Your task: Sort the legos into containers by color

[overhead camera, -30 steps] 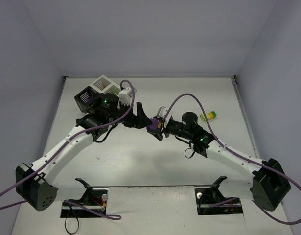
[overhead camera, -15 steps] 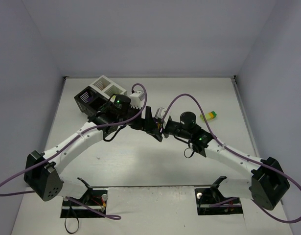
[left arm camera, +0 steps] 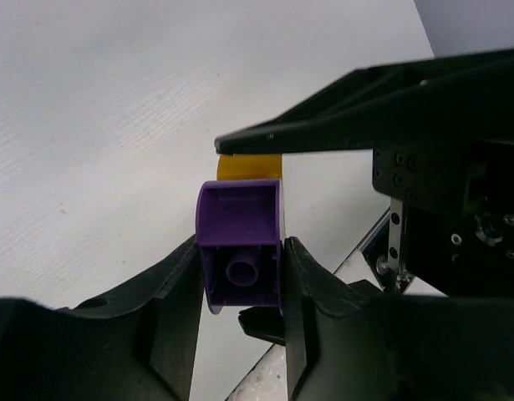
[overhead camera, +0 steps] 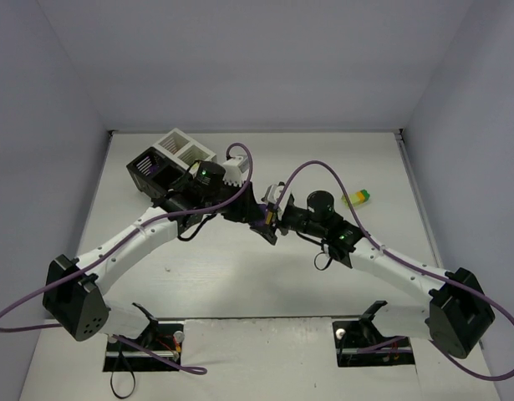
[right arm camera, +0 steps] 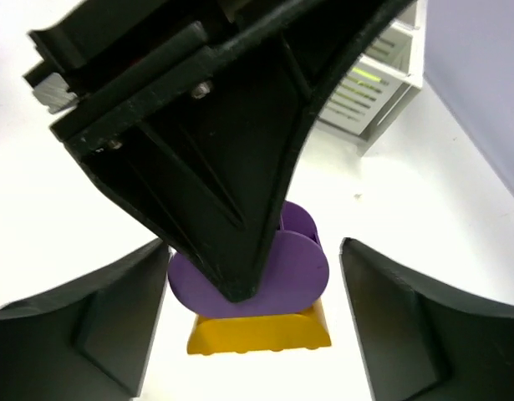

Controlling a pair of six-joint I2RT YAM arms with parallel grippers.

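Observation:
Above the table's middle, my left gripper (overhead camera: 258, 215) (left arm camera: 240, 276) is shut on a purple lego (left arm camera: 240, 242) (right arm camera: 282, 267), one finger pressed on each side. An orange-yellow lego (left arm camera: 250, 167) (right arm camera: 261, 330) is stuck to the purple one's far end. My right gripper (overhead camera: 273, 219) (right arm camera: 255, 251) faces the left one and stands open, its fingers (right arm camera: 390, 317) spread either side of the two bricks without touching them. The containers (overhead camera: 169, 159), two black and two white slatted bins, stand at the back left. A lime-green and yellow lego pair (overhead camera: 357, 198) lies on the table at the right.
A white bin (right arm camera: 382, 83) shows at the top right of the right wrist view. Both arms meet nose to nose over the white table (overhead camera: 240, 267). Purple cables loop over each arm. Grey walls close the table's back and sides.
The left arm reached right to the bricks and its jaws closed on the purple lego. The right gripper, which held the bricks before, has opened off them.

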